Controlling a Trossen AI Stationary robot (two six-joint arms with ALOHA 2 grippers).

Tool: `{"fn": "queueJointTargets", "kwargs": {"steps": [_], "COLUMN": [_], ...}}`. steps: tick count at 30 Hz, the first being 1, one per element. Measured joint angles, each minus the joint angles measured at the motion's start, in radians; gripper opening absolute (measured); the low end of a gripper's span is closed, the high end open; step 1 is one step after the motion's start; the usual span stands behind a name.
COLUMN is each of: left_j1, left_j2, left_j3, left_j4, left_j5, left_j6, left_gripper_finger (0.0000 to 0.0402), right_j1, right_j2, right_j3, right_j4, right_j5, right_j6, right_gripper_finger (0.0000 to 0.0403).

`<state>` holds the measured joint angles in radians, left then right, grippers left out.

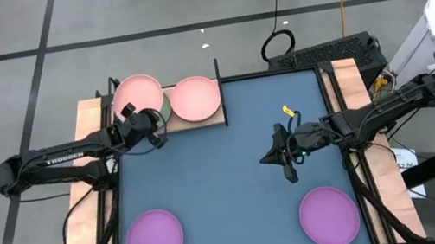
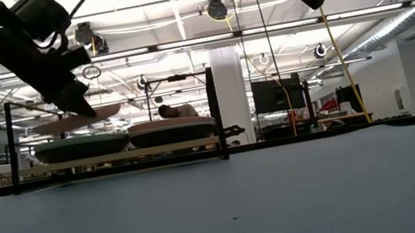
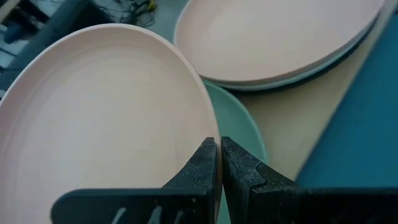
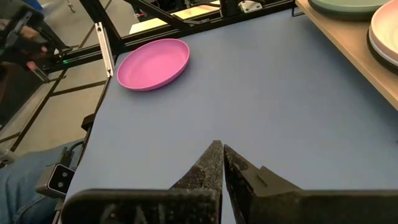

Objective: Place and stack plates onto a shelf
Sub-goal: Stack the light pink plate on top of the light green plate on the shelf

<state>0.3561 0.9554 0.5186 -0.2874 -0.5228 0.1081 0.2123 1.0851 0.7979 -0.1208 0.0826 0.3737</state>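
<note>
Left gripper point(image 3: 219, 163) pinches pink plate point(image 3: 99, 124); low view shows it raised; right gripper point(image 4: 219, 163) shut, empty

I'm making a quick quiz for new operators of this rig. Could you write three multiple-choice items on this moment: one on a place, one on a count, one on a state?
1. Where is the pink plate that the left gripper holds?
A. over the shelf's left stack
B. on the mat
C. off the table

2. How many purple plates lie on the mat?
A. none
B. two
C. four

3. How are the right gripper's fingers?
A. wide open
B. shut on a plate
C. shut, empty

Key: 1 A, the low view shows it tilted above that stack; 2 B, one at each near corner; 3 C, the fingers meet with nothing between.
</note>
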Motion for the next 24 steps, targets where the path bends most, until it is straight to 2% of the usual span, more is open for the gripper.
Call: {"fn": "queueJointTargets", "kwargs": {"steps": [5, 16, 24], "left_j1": [0.019, 0.025, 0.026], "left_j2": [0.000, 0.012, 0.065], "left_j3": [0.000, 0.000, 0.000], "left_j4": [0.001, -0.010, -0.002], "left_j5": [0.085, 0.115, 0.113], "left_j6": [-0.019, -0.028, -0.013], "left_gripper_finger": [0.0012, 0.0012, 0.0012], "right_j1": [0.000, 0.000, 0.000], "right_j2": [0.000, 0.000, 0.000], "right_j3": [0.000, 0.000, 0.000], "right_j4": [0.000, 0.000, -0.001], "right_j5": [0.000, 0.000, 0.000], "right_j6": [0.000, 0.000, 0.000], "right_gripper_finger": [0.0000, 0.0000, 0.0000]}}
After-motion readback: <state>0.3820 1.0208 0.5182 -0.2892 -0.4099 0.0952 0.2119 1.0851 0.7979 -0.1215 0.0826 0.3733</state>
